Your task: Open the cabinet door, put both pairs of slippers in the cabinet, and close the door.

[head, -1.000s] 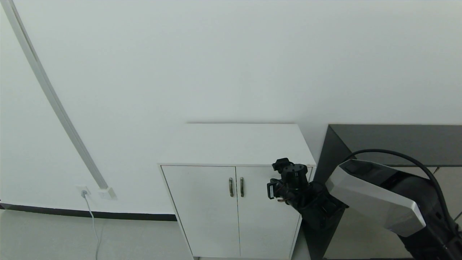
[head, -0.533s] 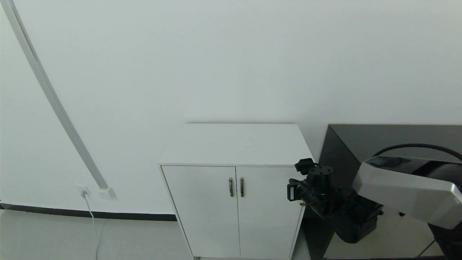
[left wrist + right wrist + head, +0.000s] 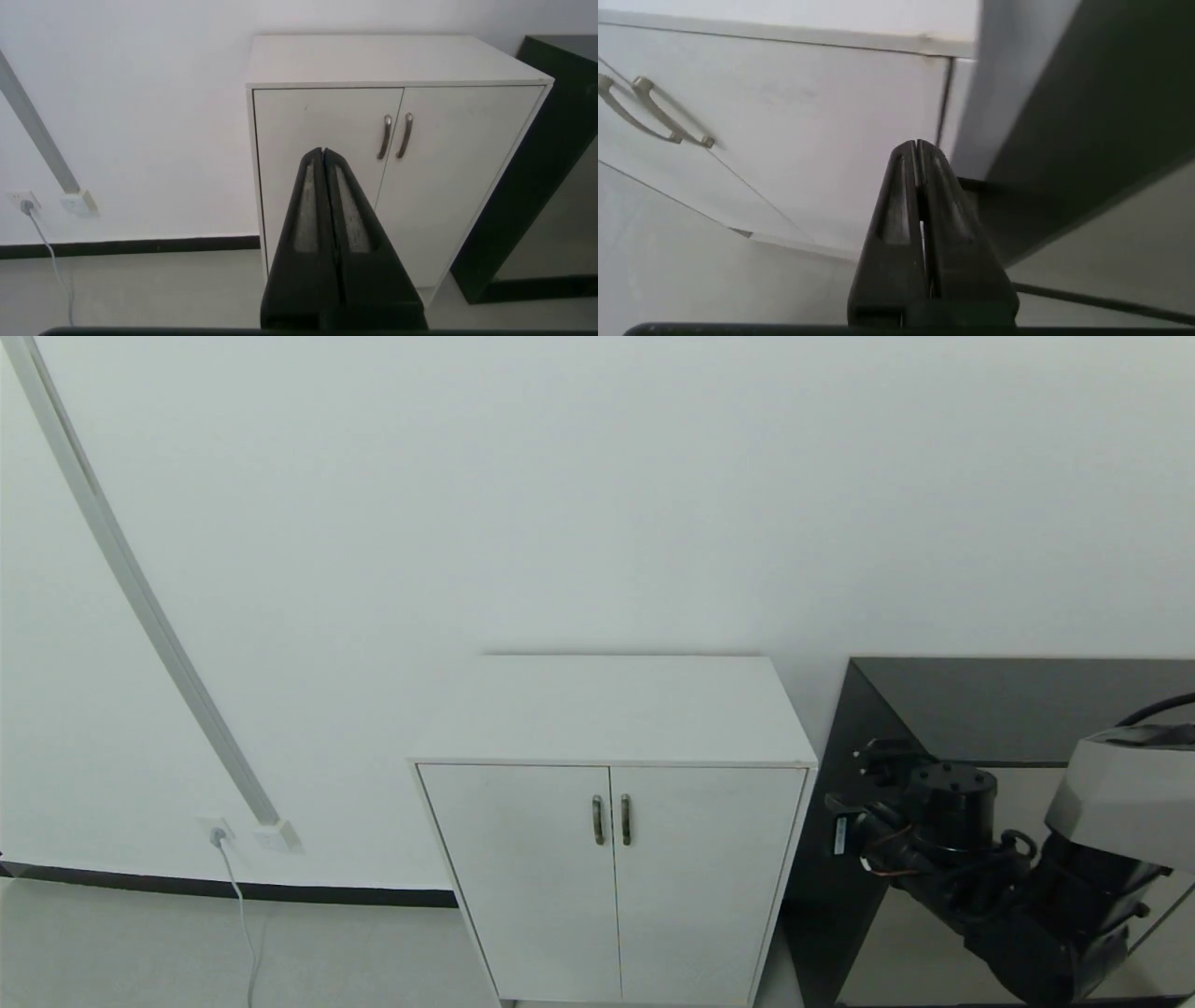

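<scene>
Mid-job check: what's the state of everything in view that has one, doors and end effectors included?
Left cabinet door: shut.
Right cabinet door: shut.
Left end effector: shut, holding nothing.
Right end effector: shut, holding nothing.
Wall plug: in its socket.

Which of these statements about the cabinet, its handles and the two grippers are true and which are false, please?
1. Both doors of the cabinet are shut. True.
2. The right gripper is open wide. False: it is shut on nothing, off the cabinet's right side, by the dark panel.
3. The left gripper is shut. True.
4. The handles sit at the doors' outer edges. False: they stand side by side in the middle, where the doors meet.
5. A cable is plugged into the wall socket. True.
</scene>
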